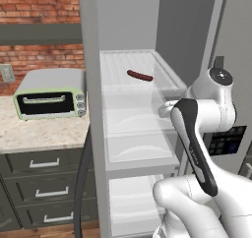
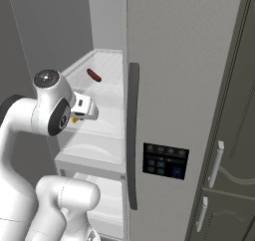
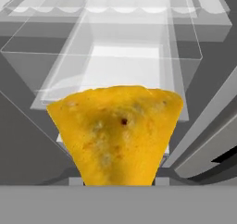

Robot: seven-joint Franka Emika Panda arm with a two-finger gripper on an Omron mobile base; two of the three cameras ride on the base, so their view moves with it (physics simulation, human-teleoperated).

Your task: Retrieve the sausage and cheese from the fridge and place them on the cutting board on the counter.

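The fridge (image 1: 91, 133) stands open, and my arm reaches in at the level of its middle shelves. My gripper (image 2: 78, 116) is shut on the cheese (image 3: 118, 135), a bright yellow wedge that sits close before the hand camera and hides the fingertips. A sliver of the cheese (image 2: 74, 119) pokes out under the hand. The sausage (image 1: 140, 75), a dark red-brown link, lies on the upper translucent shelf, above and behind the hand; the right base view has the sausage (image 2: 94, 75) there too. The cutting board is out of view.
A pale green toaster oven (image 1: 49, 99) stands on the beige counter (image 1: 44, 133) left of the fridge, over grey drawers. The shut fridge door (image 2: 174, 85) with its dark handle and control panel is to the right. Clear drawers (image 3: 122, 65) lie ahead of the hand.
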